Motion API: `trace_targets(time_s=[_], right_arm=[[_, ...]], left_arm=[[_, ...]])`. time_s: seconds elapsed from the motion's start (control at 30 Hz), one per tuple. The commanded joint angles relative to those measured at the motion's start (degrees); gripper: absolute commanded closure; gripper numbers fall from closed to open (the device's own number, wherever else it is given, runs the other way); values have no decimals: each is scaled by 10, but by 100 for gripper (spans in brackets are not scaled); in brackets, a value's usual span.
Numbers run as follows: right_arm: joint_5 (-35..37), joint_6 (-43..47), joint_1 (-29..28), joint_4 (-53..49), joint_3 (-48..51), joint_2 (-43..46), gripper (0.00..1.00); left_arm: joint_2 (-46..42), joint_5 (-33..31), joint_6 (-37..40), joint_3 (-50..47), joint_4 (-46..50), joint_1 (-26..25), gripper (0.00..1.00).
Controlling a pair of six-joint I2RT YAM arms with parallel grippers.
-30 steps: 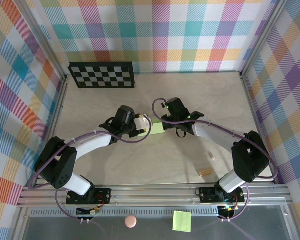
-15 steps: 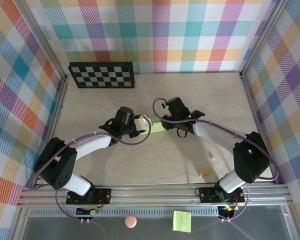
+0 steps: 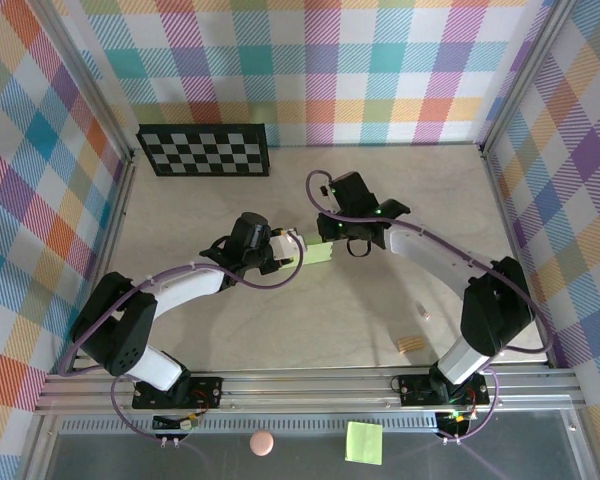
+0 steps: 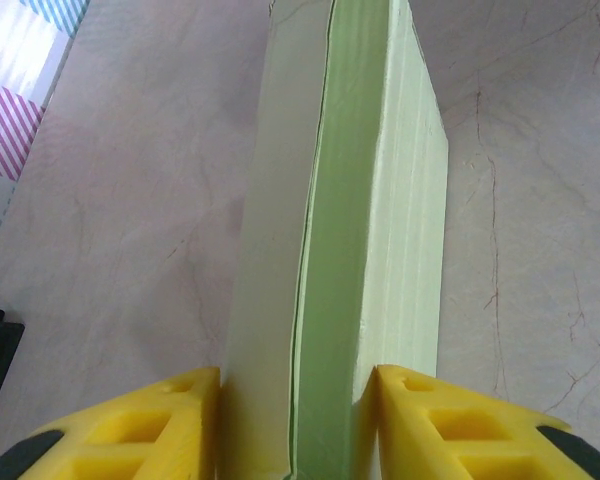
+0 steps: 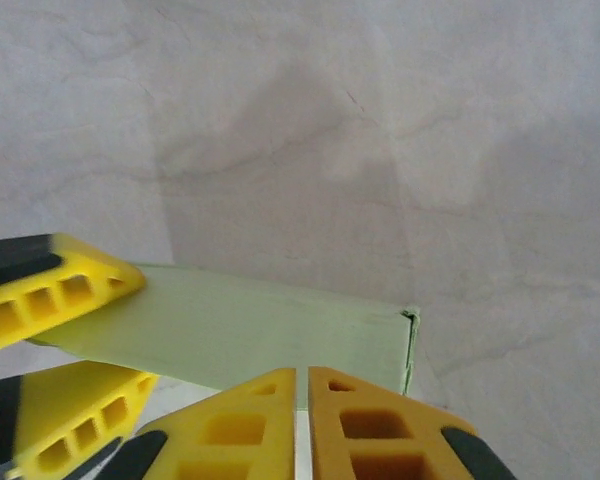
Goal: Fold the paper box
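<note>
The box (image 4: 340,250) is clamped, folded into a narrow box shape, between the left gripper's (image 4: 298,420) fingers near the table's (image 3: 380,320) middle. The right gripper (image 5: 302,405) is seen closed at the box's other end; no card is pinched there.

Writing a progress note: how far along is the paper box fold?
Done: the paper box is creased up into a narrow, flat-sided sleeve. In hand: the left gripper is shut on one end, and the right gripper, fingers together, hovers just above the other. Left: closing the ends looks outstanding, though the flaps are too hidden to be sure.
</note>
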State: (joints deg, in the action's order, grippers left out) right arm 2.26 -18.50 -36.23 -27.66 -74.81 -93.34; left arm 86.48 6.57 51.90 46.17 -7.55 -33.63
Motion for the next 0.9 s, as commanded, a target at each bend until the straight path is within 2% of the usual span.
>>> trace_targets(time_s=[0.0,0.33,0.57,0.7,0.87], right_arm=[[-28,-9,12,-35,-13,-25,89],[-19,-8,25,-41,17,-64,93],[-18,-15,27,-32,31,-81,94],[-20,-19,26,-29,36,-80,95],[-22,-21,26,-28,35,-78,95]], left_arm=[[18,16,-7,1,49,-3,58],[20,24,-9,7,53,-3,57],[4,40,-24,6,50,-3,50],[-25,59,-61,6,46,-3,43],[-72,53,-172,11,33,-1,37]])
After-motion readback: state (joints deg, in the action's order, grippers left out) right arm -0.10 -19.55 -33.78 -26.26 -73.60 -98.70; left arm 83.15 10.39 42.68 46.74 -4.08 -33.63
